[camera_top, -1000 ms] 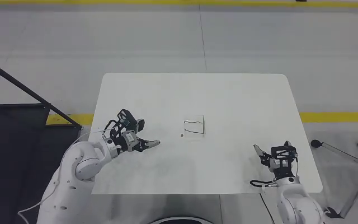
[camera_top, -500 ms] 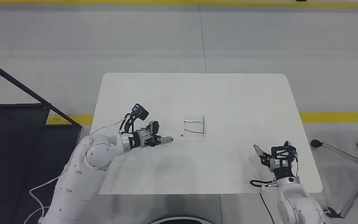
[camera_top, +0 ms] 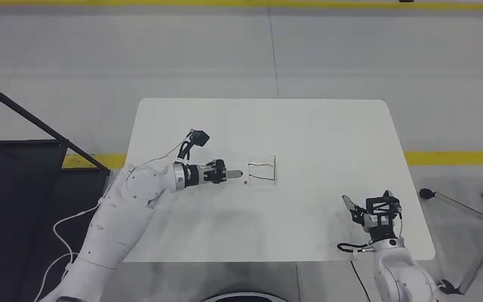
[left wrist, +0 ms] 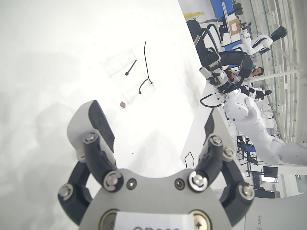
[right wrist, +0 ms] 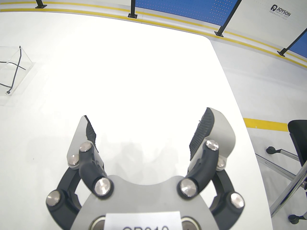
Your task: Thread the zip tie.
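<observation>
White label [left wrist: 153,221] marks the left gripper [left wrist: 154,111], spread near the black zip tie [left wrist: 146,60].

Bright, even light falls from overhead, and the white table [camera_top: 332,136] throws it back strongly. In the top view the tabletop has soft grey shadows below the left arm. In both wrist views the tabletop is washed out to almost pure white. The walls of the clear tray [left wrist: 120,59] nearly dissolve in that glare, while the black zip tie [left wrist: 146,63] stands out in hard contrast. The wrist cameras' wide-angle lenses bend their pictures: the table's edge curves, and the black posts [right wrist: 235,8] behind it lean outward toward the sides.
</observation>
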